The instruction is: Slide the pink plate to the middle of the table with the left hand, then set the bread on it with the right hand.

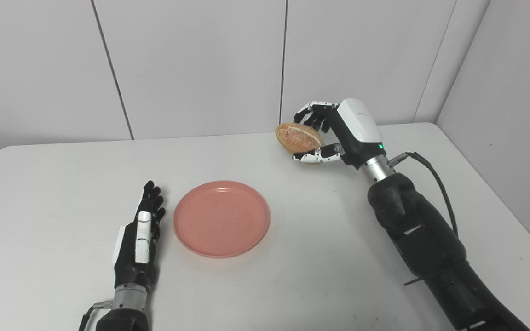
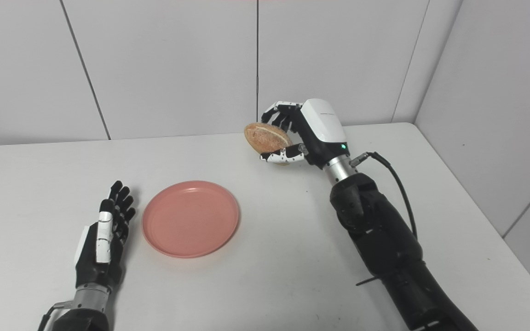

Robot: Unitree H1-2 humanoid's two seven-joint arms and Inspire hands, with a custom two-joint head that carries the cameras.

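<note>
While your right hand (image 1: pixel 334 133) hangs above the far side of the white tabletop (image 1: pixel 62 184) in the left eye view, its fingers (image 1: pixel 313 112) curl over the top of the bread (image 1: pixel 298 137) and the thumb tucks in underneath, so the roll is clamped and held clear of the surface. The bread is a browned oval with a pale split along it, and it sits well apart from the pink plate (image 1: pixel 221 218), up and to the right of it. The plate lies flat near the middle of the tabletop, with nothing on it. Your left hand (image 1: pixel 138 243) rests just beside the plate's left rim, fingers straight, lying close together, pointing away from you and holding nothing; I cannot tell whether it touches the rim.

Over to the right eye view and you get the same picture from a little further right. The right hand (image 2: pixel 308 133) grips the bread (image 2: pixel 266 137) from above and below, in front of the wall panels. The pink plate (image 2: pixel 190 218) sits bare on the tabletop (image 2: pixel 39 174), and the left hand (image 2: pixel 101 248) lies flat at its left, a thin strip of white showing between fingers (image 2: pixel 120 204) and rim.
</note>
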